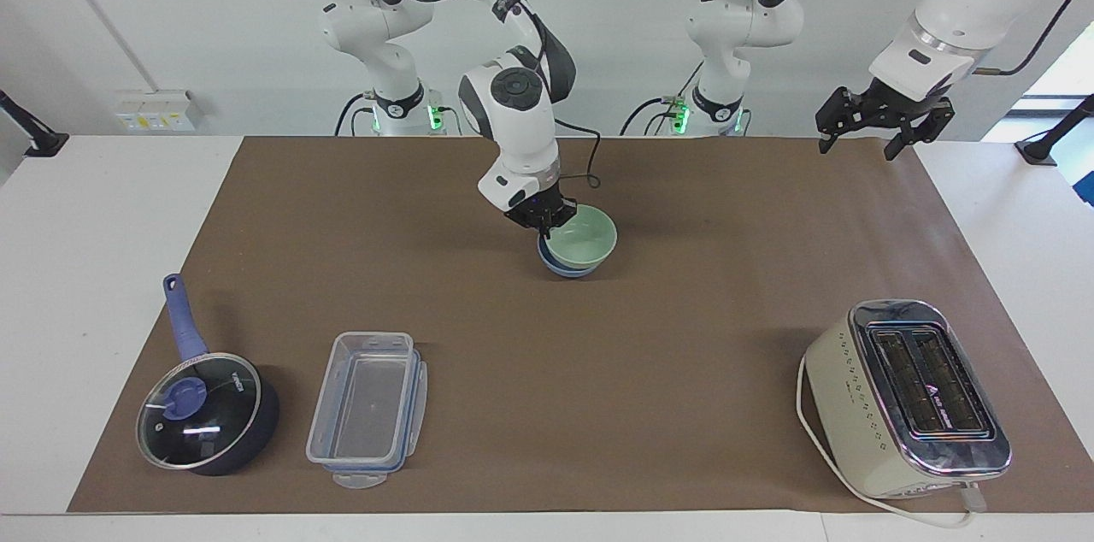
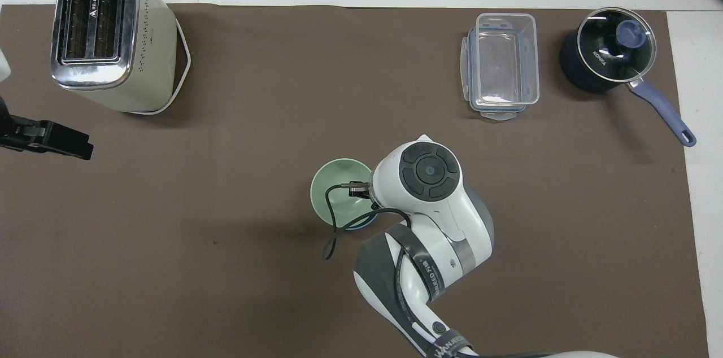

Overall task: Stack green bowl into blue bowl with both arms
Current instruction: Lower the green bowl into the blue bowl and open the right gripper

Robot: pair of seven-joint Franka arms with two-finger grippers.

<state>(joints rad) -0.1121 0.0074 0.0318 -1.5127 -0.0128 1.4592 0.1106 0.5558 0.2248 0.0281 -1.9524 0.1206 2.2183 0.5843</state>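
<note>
I see the right gripper [image 1: 547, 226] clamped on the rim of the green bowl [image 1: 585, 239], which is held tilted just above the blue bowl [image 1: 560, 265] mid-worktop, toward the robots' edge. My left gripper [image 1: 865, 136] waits with its fingers spread, up over the worktop's corner at the left arm's end, the toaster [image 1: 906, 395] toward the opposite edge.

One camera sits high across the desk [image 1: 102, 209], facing the robots. The other looks steeply down from above their end. Both cover most of the brown mat [image 1: 684, 354], half a turn apart.
</note>
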